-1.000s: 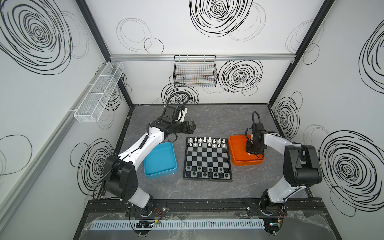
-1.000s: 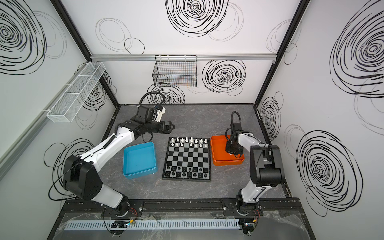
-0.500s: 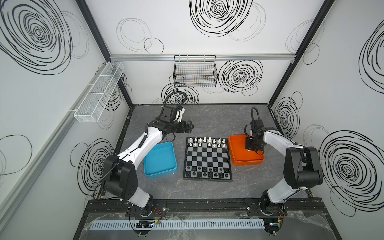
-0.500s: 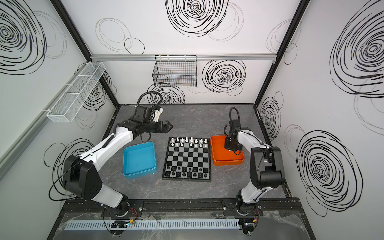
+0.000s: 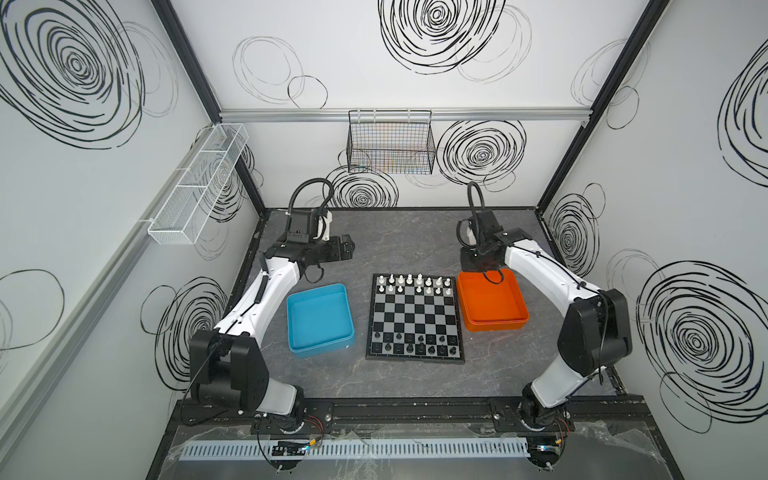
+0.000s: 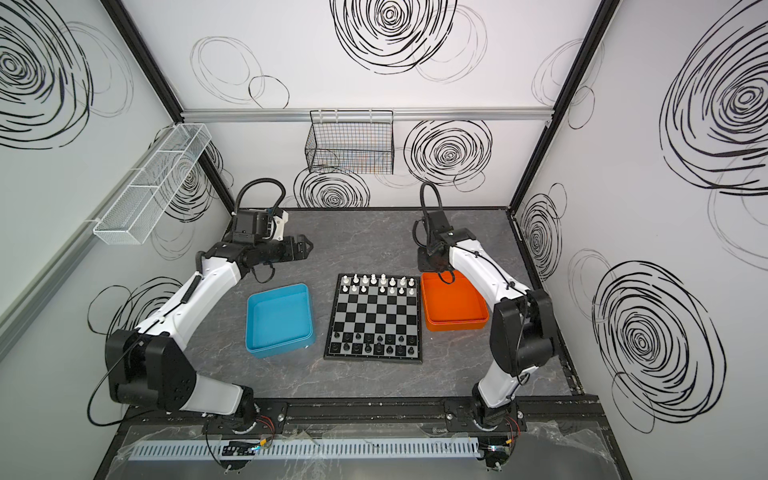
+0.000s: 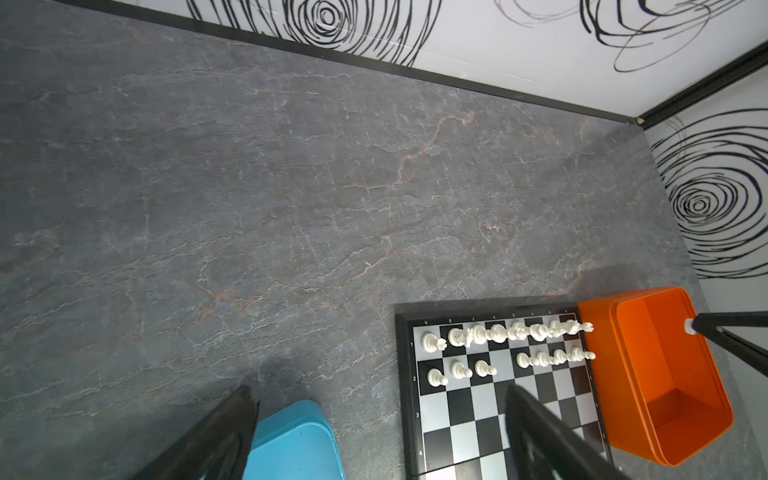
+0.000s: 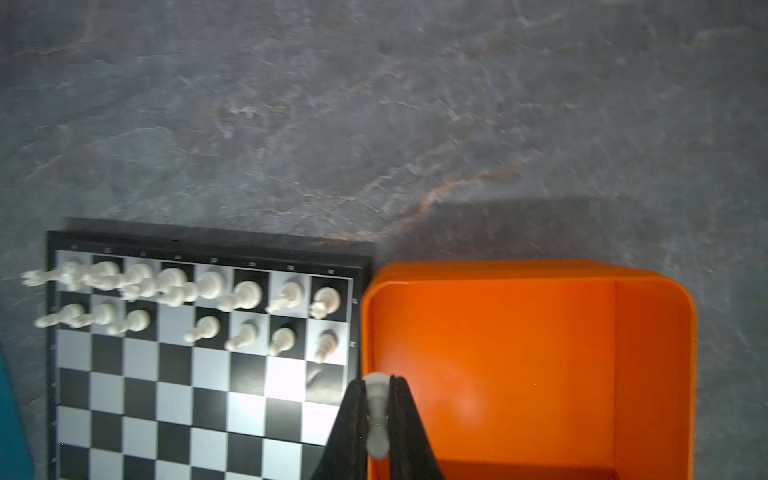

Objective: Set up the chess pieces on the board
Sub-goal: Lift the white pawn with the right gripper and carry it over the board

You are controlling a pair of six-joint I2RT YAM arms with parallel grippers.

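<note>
The board (image 5: pixel 414 318) (image 6: pixel 375 316) lies mid-table. White chess pieces (image 5: pixel 413 284) (image 7: pixel 498 334) fill its far two rows, with one bare square (image 8: pixel 176 324) in the pawn row. Black chess pieces (image 5: pixel 415 345) stand in the near two rows. My right gripper (image 8: pixel 377 390) is shut on a white pawn (image 8: pixel 376 409) (image 7: pixel 689 325). It hangs over the orange tray's (image 5: pixel 492 307) far-left rim, beside the board's corner. My left gripper (image 5: pixel 349 249) (image 7: pixel 378 415) stands open and empty above the bare table, behind the blue tray (image 5: pixel 318 287).
The blue tray (image 6: pixel 277 318) sits left of the board and the orange tray (image 6: pixel 455 305) right of it. Both show bare floors. A black wire basket (image 5: pixel 390 143) hangs on the back wall and a white mesh shelf (image 5: pixel 199 183) on the left wall.
My right gripper has risen out of the orange tray with the pawn and moved toward the tray's far-left corner. The left gripper has drawn slightly left, away from the board.
</note>
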